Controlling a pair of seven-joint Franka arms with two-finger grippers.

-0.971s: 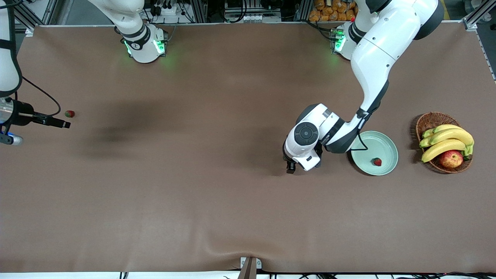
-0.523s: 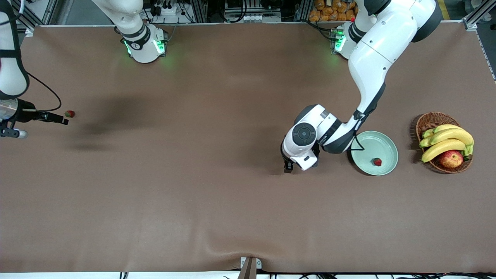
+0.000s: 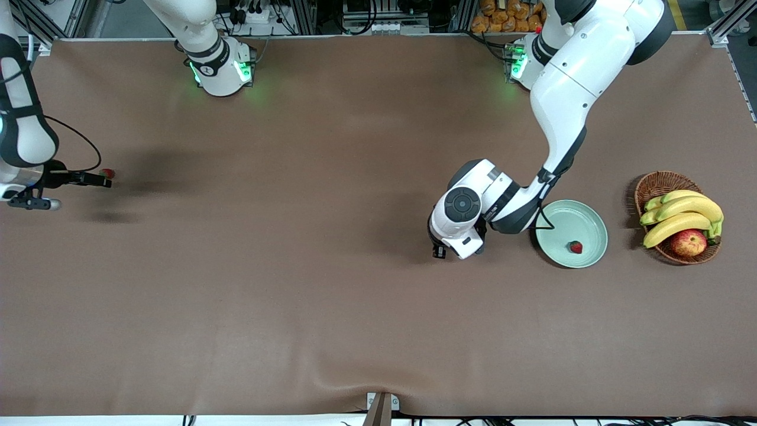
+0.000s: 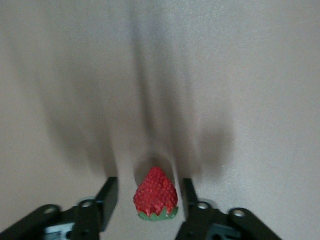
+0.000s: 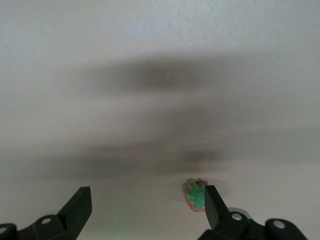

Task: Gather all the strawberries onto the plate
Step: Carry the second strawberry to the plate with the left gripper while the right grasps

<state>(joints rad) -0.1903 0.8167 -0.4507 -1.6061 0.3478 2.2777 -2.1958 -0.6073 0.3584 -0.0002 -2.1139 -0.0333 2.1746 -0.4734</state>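
Both grippers have closed in on berries. Left gripper point(image 4: 149, 197) straddles a strawberry point(image 4: 156, 195), fingers apart; right gripper point(image 5: 147, 200) gapes, a second berry point(image 5: 196, 195) beside one finger.

No text, label, brand, number or sign can be read on anything in these views.

Pale mint-green plate point(image 3: 582, 216), round w/ raised rim, lies flat toward the left arm's end of the table, one small red strawberry point(image 3: 576, 247) resting inside it on the part nearer the front cam. A 2nd strawberry point(image 3: 107, 173), green cap showing, lies on the brown tabletop point(image 3: 331, 177) at the right arm's end, well apart from the plate. The 3rd berry point(image 4: 156, 197) lies on the tabletop btwn the fingers of the left gripper point(image 4: 150, 184), cap toward the wrist cam, a gap at each side.
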